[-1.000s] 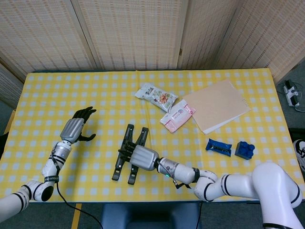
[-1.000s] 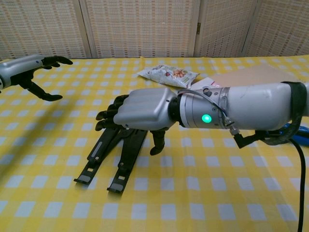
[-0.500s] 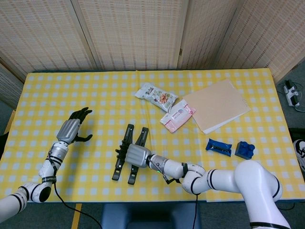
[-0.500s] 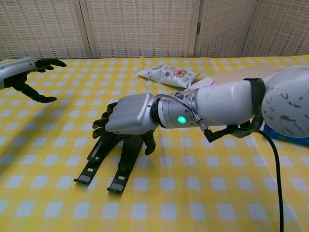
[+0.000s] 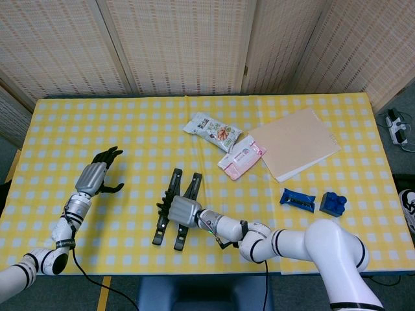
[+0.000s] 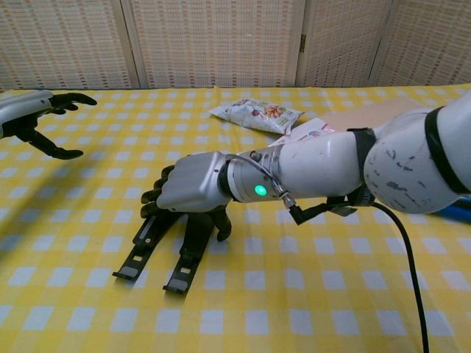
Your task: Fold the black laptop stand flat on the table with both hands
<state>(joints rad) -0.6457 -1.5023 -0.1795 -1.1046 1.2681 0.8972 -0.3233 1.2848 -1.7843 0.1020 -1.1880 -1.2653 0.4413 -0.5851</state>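
Tablecloth (image 5: 272, 129) in yellow check fills the scene, and near its front edge the black laptop stand (image 5: 163, 223) lies with its two long bars side by side, feet toward the robot. Over the past second the right hand (image 6: 193, 193) has slid along the stand toward the robot's left and dropped lower, so that it now sits squarely over the bars' middle with its dark fingers (image 6: 156, 197) curled down onto them. The stand itself has not shifted on the cloth in that time and already looks low to the table, which suggests the folding is at or near its last stage, a pressing-down rather than a fresh grasp; whether the bars are fully flat under the palm cannot be told, since the hand covers that part. The right hand appears to press on the stand from above with fingers over its middle; whether they actually close round a bar is hidden.

The left hand (image 5: 94, 177) has drifted a little nearer the robot and hangs above the cloth well apart from the stand, fingers spread, thumb out, holding nothing. For a two-handed job it has yet to take its share.

Farther back lie a tan folder (image 5: 298, 142), a snack packet (image 5: 213, 130), a pink wipes pack (image 5: 242, 156), and two blue pieces (image 5: 315, 201) to the right.
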